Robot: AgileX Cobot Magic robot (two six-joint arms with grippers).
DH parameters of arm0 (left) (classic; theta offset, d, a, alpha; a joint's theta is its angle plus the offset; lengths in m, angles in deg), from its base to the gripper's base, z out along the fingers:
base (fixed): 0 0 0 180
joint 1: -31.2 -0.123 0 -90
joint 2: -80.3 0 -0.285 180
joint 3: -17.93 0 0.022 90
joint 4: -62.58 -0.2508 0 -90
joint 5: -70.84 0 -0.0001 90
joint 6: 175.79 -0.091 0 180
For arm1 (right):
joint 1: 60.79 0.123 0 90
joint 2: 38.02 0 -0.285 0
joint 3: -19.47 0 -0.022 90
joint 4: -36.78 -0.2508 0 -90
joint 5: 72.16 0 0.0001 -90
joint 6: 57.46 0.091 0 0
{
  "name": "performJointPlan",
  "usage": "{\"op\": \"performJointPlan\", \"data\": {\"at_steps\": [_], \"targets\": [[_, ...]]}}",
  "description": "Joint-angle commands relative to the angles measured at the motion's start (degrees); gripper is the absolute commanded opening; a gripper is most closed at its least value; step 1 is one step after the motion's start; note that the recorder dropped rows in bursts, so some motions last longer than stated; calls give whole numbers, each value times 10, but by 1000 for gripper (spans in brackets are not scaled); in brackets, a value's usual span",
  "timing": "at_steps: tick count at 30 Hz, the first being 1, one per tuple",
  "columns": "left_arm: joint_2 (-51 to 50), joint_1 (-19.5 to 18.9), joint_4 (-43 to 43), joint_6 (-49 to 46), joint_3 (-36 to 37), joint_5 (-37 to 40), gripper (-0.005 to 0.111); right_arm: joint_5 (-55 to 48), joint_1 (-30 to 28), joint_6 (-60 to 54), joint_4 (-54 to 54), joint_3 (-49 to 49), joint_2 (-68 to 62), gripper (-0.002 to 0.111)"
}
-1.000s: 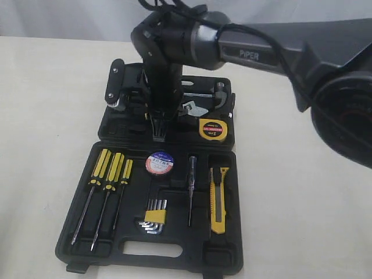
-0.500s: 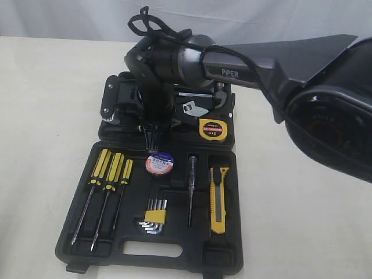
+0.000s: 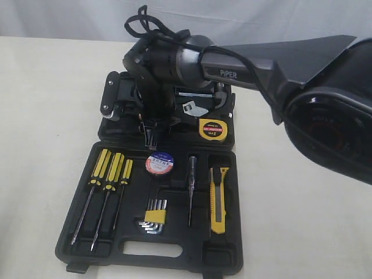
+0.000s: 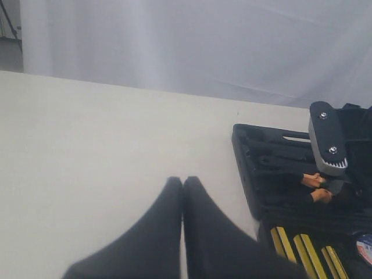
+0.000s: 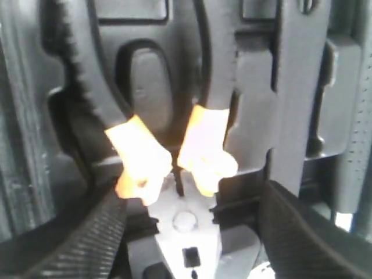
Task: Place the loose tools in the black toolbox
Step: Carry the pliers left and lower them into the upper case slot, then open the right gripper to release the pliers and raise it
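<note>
The black toolbox lies open on the table. Its far half holds the yellow tape measure. The near half holds the white, blue and red tape roll and the yellow-black utility knife. The pliers lie in a recess of the far half, with their orange-black handles showing. My right gripper hangs open just over them, one finger on each side of the steel head, touching nothing. My left gripper is shut on nothing over bare table beside the toolbox, out of the exterior view.
Three yellow-black screwdrivers, hex keys and a slim tester sit in the near half. A hammer and wrench lie in the far half behind my right arm. Cream table surrounds the case.
My right arm has sunk and shifted slightly left over the far half, bringing its open gripper lower around the pliers. The tools in the case have not moved.
</note>
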Motion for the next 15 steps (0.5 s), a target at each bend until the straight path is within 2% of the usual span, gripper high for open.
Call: {"op": "performJointPlan", "data": {"at_steps": [1,5,9,11,13,14,15], "targets": [[-2,3,-3,0,-3,0,0,-23,6,17,6,3,31,63],[-2,3,-3,0,-3,0,0,-74,6,33,6,3,51,63],[-2,3,-3,0,-3,0,0,-52,6,49,1,3,59,62],[-2,3,-3,0,-3,0,0,-23,10,57,-2,3,58,46],[-2,3,-3,0,-3,0,0,14,10,69,-4,3,56,12],[-2,3,-3,0,-3,0,0,36,10,86,-9,3,53,0],[-2,3,-3,0,-3,0,0,58,10,104,-13,3,50,0]]}}
